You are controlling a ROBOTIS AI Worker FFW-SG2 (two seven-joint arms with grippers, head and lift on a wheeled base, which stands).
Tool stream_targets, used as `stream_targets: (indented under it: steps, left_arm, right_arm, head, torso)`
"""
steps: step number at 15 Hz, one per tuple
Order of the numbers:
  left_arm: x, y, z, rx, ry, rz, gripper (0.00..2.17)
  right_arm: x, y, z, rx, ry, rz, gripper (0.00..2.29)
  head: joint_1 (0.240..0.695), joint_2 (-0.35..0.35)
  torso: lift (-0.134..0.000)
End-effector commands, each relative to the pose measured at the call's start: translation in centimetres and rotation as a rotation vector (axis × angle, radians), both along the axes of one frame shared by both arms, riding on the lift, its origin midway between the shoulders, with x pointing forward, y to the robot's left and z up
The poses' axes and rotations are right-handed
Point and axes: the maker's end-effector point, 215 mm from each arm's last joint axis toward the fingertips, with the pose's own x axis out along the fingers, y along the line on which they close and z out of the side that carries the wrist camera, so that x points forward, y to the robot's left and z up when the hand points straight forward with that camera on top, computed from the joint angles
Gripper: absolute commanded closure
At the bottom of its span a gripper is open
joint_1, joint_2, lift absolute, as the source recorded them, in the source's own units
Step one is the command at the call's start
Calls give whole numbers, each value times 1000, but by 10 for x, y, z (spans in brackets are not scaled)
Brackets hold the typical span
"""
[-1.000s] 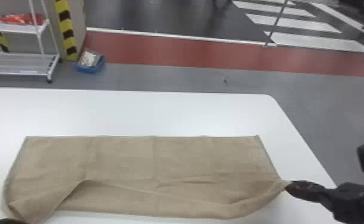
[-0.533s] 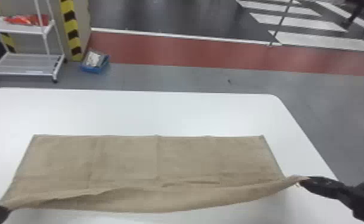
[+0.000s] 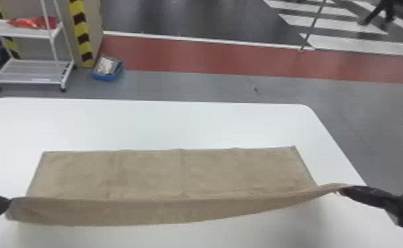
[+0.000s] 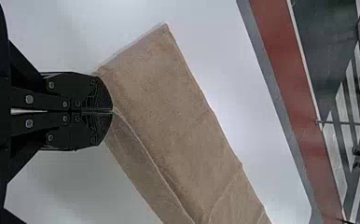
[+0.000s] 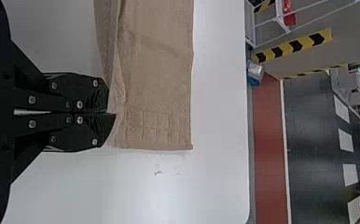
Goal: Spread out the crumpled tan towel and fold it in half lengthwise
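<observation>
A smooth white table with rounded corners [image 3: 177, 125] stands on a grey floor [image 3: 184, 85], with a brick-red floor band [image 3: 217, 56] beyond it and white painted stripes [image 3: 352, 43] farther off. Past the table's far left corner, a small blue open box [image 3: 106, 77] holds crumpled white and grey material [image 3: 105, 66], beside a white metal wheeled cart [image 3: 29, 32] with a bright red item [image 3: 32, 22] on its upper shelf. The tan rectangular cloth towel [image 3: 144, 171] lies spread across the table, its near edge lifted between the left gripper [image 3: 10, 202] and right gripper [image 3: 344, 189], each clenched on a corner.
</observation>
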Motion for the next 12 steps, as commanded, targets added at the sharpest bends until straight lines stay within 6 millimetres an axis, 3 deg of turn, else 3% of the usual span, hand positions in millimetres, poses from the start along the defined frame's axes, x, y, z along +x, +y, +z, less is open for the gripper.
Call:
stream_targets:
  steps: [1,7,12]
  left_arm:
    - [13,-8,-4,-5,11,-2,1504]
    - [47,-28,-10,-13,35,-1,1504]
    - [71,-49,-17,-24,51,-3,1504]
  right_arm:
    - [9,0,-6,23,23,-13,1997]
    - [34,-1,1,59,71,-64,1997]
    - [48,-18,7,13,106,-109,2000]
  head:
    - [695,-201]
    - [695,-213]
    - [695,-237]
  torso:
    - [-124]
    - [-124]
    - [-124]
